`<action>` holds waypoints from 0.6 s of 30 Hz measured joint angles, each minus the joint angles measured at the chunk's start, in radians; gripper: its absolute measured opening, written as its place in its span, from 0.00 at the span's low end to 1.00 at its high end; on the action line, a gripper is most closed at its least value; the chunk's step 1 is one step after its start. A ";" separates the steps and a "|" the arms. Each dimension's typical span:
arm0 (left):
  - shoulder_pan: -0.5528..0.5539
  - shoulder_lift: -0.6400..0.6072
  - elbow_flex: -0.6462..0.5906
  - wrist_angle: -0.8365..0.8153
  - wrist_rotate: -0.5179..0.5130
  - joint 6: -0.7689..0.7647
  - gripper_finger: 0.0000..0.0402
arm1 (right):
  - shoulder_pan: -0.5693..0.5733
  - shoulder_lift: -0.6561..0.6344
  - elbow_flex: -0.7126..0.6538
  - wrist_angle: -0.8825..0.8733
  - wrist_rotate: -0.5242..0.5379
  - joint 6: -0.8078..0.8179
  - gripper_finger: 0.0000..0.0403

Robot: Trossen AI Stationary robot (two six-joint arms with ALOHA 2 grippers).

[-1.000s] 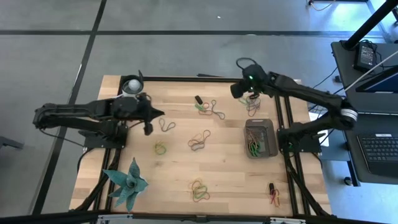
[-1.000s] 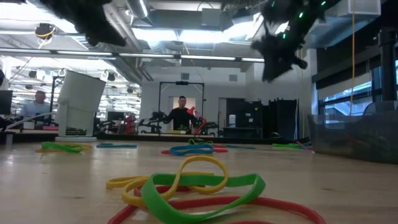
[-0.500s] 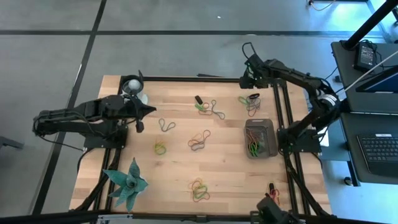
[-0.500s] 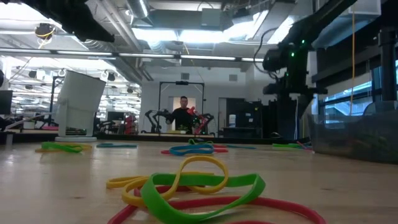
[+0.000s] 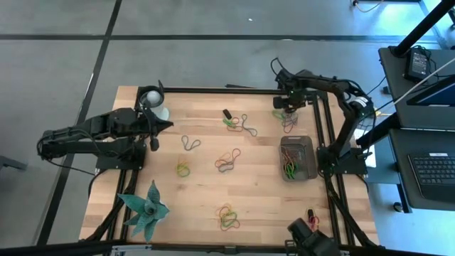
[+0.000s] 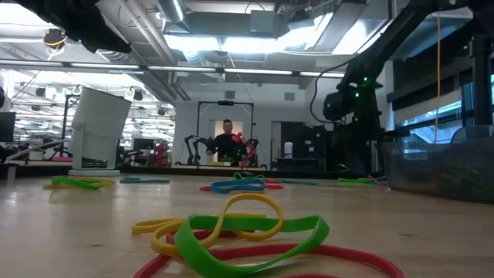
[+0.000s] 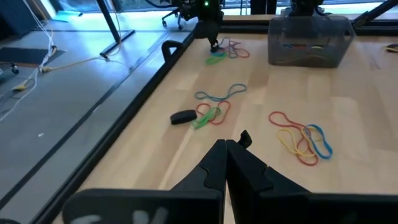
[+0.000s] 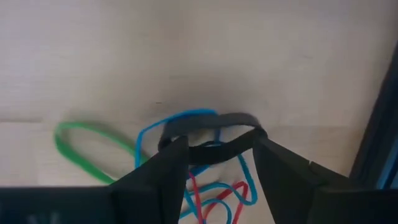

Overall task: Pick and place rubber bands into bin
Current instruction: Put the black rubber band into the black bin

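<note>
Rubber bands lie in small coloured clusters on the wooden table, one at the far right (image 5: 287, 119), others mid-table (image 5: 227, 161) and near the front (image 5: 227, 217). A few rest inside the dark grey bin (image 5: 308, 158) at the right edge. My right gripper (image 5: 287, 105) hangs low over the far right cluster. In its wrist view it (image 8: 217, 148) stands open, with a dark band (image 8: 211, 123), a blue loop and red bands between the fingers (image 8: 163, 169). My left gripper (image 5: 165, 125) is shut and empty at the far left, its fingers (image 7: 227, 152) pressed together.
A white cup (image 5: 151, 99) stands at the far left corner. A teal spiky plant (image 5: 146, 206) sits at the front left. A small black oblong piece (image 5: 227, 113) lies by a far cluster. A dark object (image 5: 313, 238) pokes in at the front edge.
My right gripper has come down from high over the table onto the far right cluster and opened wider. My left arm has drawn back slightly to the left.
</note>
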 joint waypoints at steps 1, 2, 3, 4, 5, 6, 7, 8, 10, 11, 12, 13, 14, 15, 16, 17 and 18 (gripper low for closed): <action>0.000 -0.001 0.000 -0.002 0.003 -0.003 0.01 | 0.000 0.010 0.000 0.000 0.000 -0.004 0.44; 0.000 -0.001 0.000 -0.002 0.007 -0.006 0.01 | -0.001 0.018 0.000 0.000 0.001 -0.013 0.43; 0.000 -0.001 0.000 -0.002 0.010 -0.006 0.01 | 0.000 0.025 0.000 0.000 0.001 -0.022 0.42; 0.000 -0.001 0.000 -0.002 0.012 -0.006 0.01 | 0.000 0.033 0.000 0.001 0.001 -0.036 0.41; 0.000 -0.001 0.000 -0.002 0.013 -0.006 0.01 | -0.001 0.041 0.000 0.002 0.001 -0.045 0.39; 0.000 -0.001 0.000 -0.002 0.013 -0.007 0.01 | 0.000 0.048 0.000 0.003 0.002 -0.061 0.37; 0.000 -0.001 0.000 -0.001 0.013 -0.007 0.01 | 0.000 0.053 0.000 0.006 0.002 -0.072 0.35; 0.000 -0.001 0.000 -0.001 0.013 -0.010 0.01 | 0.000 0.056 0.000 0.009 0.002 -0.092 0.33; 0.000 -0.001 0.000 -0.001 0.013 -0.026 0.01 | 0.000 0.060 0.000 0.010 0.002 -0.118 0.26; 0.000 -0.001 0.000 -0.001 0.013 -0.039 0.01 | 0.000 0.061 0.000 0.010 0.002 -0.129 0.22; 0.000 0.001 0.000 0.000 0.013 -0.053 0.01 | 0.000 0.061 0.000 0.010 0.002 -0.142 0.17; 0.000 0.003 0.000 0.000 0.012 -0.069 0.01 | 0.000 0.060 0.000 0.008 0.002 -0.150 0.12; 0.000 0.005 0.000 0.000 0.012 -0.085 0.01 | 0.000 0.059 0.000 0.005 0.002 -0.166 0.07; 0.000 0.008 0.000 0.000 0.012 -0.107 0.01 | 0.000 0.059 0.000 0.001 0.003 -0.182 0.04; 0.000 0.011 0.000 0.000 0.012 -0.132 0.01 | 0.000 0.056 0.000 0.000 0.003 -0.198 0.02; -0.001 0.014 0.000 0.001 0.012 -0.157 0.01 | 0.000 0.053 0.000 -0.009 0.003 -0.210 0.02; -0.001 0.019 0.000 0.000 0.012 -0.181 0.01 | 0.000 0.048 0.000 -0.018 0.003 -0.223 0.03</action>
